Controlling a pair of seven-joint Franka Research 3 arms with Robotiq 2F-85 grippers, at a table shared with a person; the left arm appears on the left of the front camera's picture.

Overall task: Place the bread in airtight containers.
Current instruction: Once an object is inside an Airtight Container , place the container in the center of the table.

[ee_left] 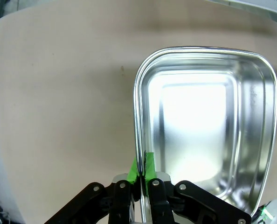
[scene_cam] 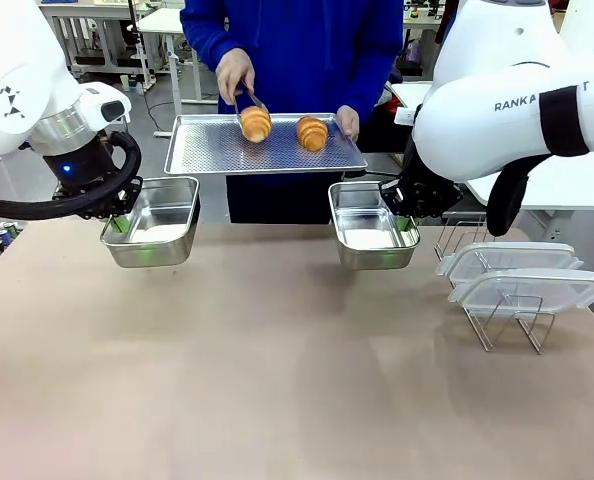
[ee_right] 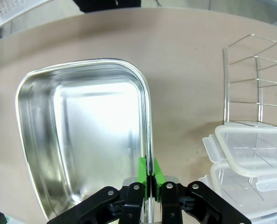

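Note:
Two golden-brown croissants lie on a perforated tray that a person holds at the far side. Tongs in the person's hand clasp the left croissant; the right croissant lies free. Above the table hang two empty steel containers. My left gripper is shut on the near left rim of the left container. My right gripper is shut on the right rim of the right container.
A wire rack at the right holds two translucent lids. The person's other hand grips the tray's right edge. The near half of the brown table is bare.

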